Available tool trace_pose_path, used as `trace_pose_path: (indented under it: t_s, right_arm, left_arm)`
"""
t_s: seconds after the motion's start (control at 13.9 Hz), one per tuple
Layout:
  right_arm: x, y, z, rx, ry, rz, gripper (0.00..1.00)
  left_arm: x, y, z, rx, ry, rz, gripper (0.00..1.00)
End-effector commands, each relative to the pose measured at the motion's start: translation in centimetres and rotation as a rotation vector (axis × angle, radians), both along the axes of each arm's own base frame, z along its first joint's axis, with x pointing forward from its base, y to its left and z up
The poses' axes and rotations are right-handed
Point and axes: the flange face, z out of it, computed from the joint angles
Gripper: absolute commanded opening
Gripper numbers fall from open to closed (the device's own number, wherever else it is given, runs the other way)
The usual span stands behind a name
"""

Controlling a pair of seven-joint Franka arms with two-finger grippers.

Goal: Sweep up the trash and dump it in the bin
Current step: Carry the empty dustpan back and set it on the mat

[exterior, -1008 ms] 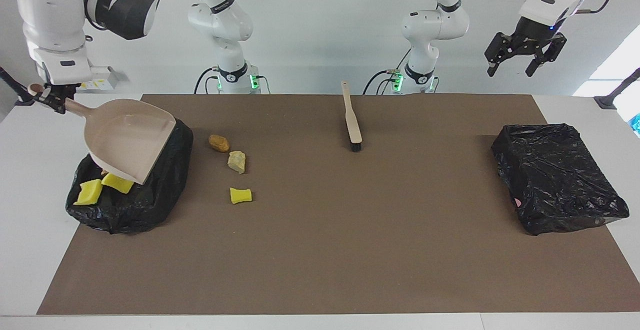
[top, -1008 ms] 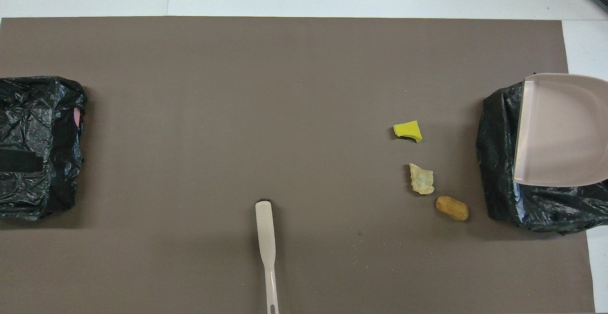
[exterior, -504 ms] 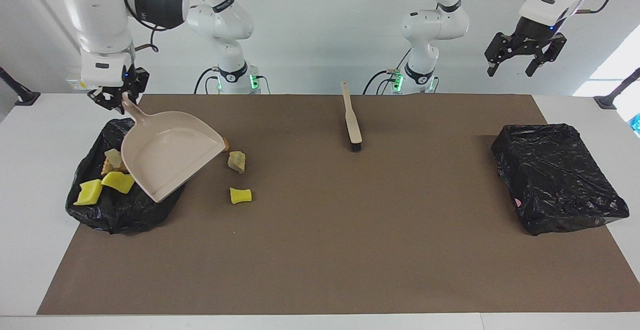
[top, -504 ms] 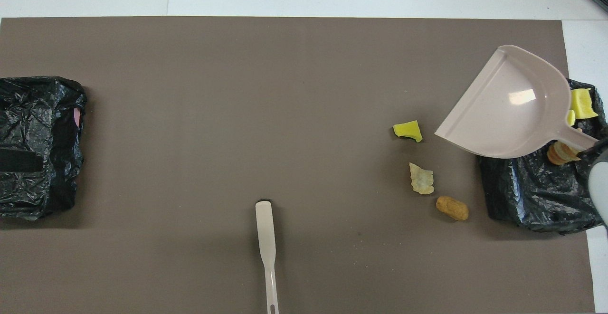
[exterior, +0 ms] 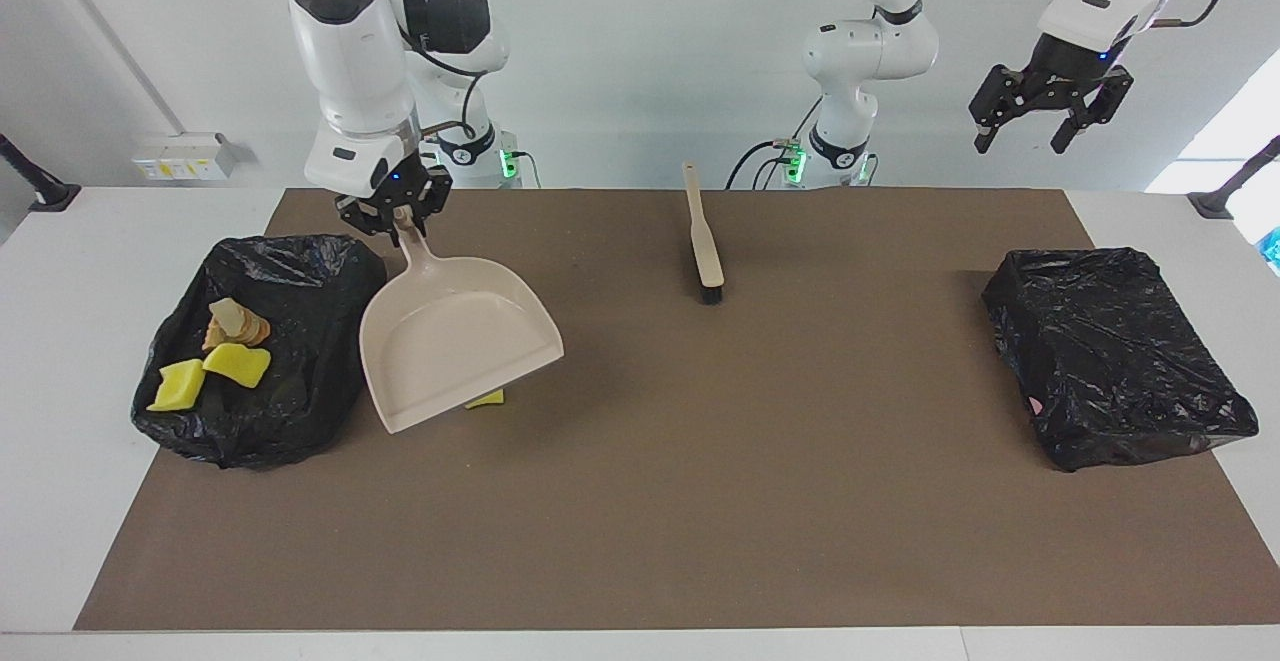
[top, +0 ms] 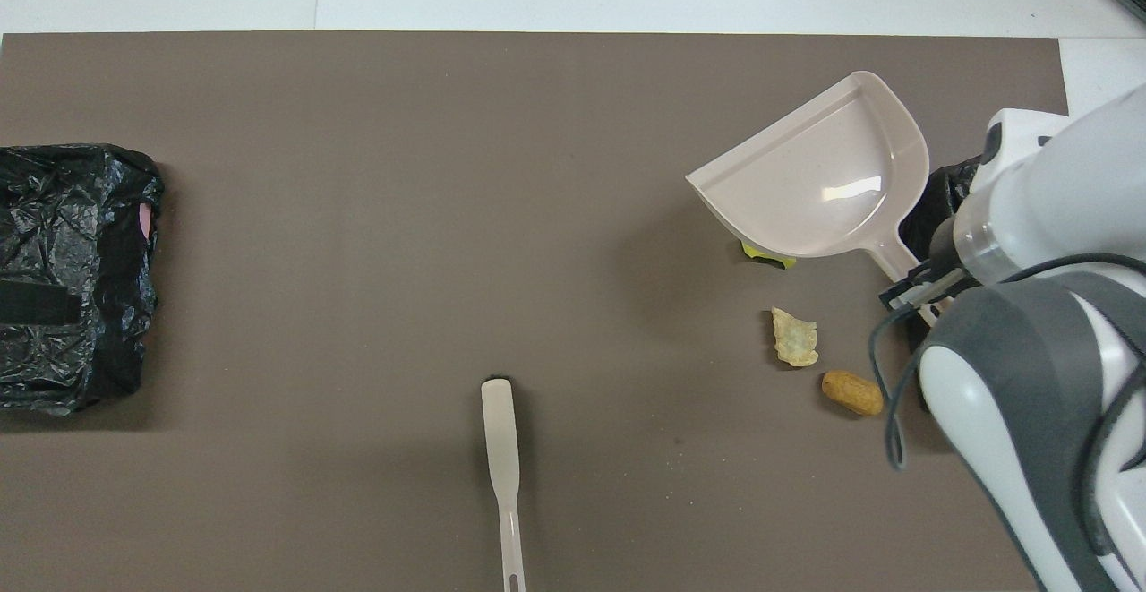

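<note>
My right gripper (exterior: pixel 398 223) is shut on the handle of the empty beige dustpan (exterior: pixel 455 351), which hangs tilted over the mat beside the black-bagged bin (exterior: pixel 300 261). In the bin lie two yellow sponge pieces (exterior: pixel 180 384) and a tan chunk (exterior: pixel 235 324). Loose trash lies on the mat. A yellow sponge piece (top: pixel 765 255) is mostly covered by the pan. A pale lump (top: pixel 795 337) and an orange-tan chunk (top: pixel 852 392) lie nearer to the robots. In the facing view the pan hides those two. My left gripper (exterior: pixel 1050 131) waits open, high over its end of the table.
The beige brush (exterior: pixel 703 236) lies on the brown mat (exterior: pixel 700 491) near the robots, at mid-table, bristles pointing away from them. A second black-bagged bin (exterior: pixel 1115 356) sits at the left arm's end. In the overhead view my right arm (top: pixel 1030 377) covers most of the first bin.
My right gripper has carried the dustpan off the bin and toward mid-table, turning its mouth away from the robots. It now hangs over the loose trash. The left arm has not moved.
</note>
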Motion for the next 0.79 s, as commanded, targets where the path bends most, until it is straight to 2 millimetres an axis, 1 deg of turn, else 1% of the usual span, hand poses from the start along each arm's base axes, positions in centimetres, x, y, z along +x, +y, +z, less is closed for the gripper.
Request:
trace_pose_path:
  t_s: [0.0, 0.07, 0.22, 0.36, 0.43, 0.5, 0.58, 0.65, 0.72]
  right_arm:
    - [1.0, 5.0, -1.8, 0.069, -0.035, -0.116, 0.0]
    - [1.3, 7.4, -3.0, 0.092, -0.039, -0.187, 0.0]
    - [1.4, 12.4, -4.4, 0.119, -0.067, -0.252, 0.0]
    - [1.7, 15.8, -5.3, 0.147, -0.088, -0.327, 0.0]
    - [1.6, 17.7, -5.6, 0.171, -0.082, -0.35, 0.0]
    - [1.3, 20.2, -6.8, 0.177, -0.068, -0.368, 0.0]
    - [1.5, 21.7, -7.8, 0.194, -0.083, -0.414, 0.0]
    - [1.8, 23.1, -9.5, 0.204, -0.091, -0.457, 0.0]
    - [1.9, 25.1, -10.5, 0.215, -0.104, -0.468, 0.0]
  left_arm:
    - [-0.2, 0.2, 0.2, 0.008, 0.011, 0.003, 1.0]
    - [-0.2, 0.2, 0.2, 0.008, 0.01, 0.004, 1.0]
    - [-0.2, 0.2, 0.2, 0.008, 0.01, 0.004, 1.0]
    - [-0.2, 0.2, 0.2, 0.008, 0.01, 0.004, 1.0]
    - [-0.2, 0.2, 0.2, 0.008, 0.01, 0.002, 1.0]
    - [-0.2, 0.2, 0.2, 0.008, 0.01, 0.004, 1.0]
    - [-0.2, 0.2, 0.2, 0.008, 0.01, 0.004, 1.0]
    - [-0.2, 0.2, 0.2, 0.008, 0.01, 0.004, 1.0]
    - [-0.2, 0.2, 0.2, 0.008, 0.01, 0.004, 1.0]
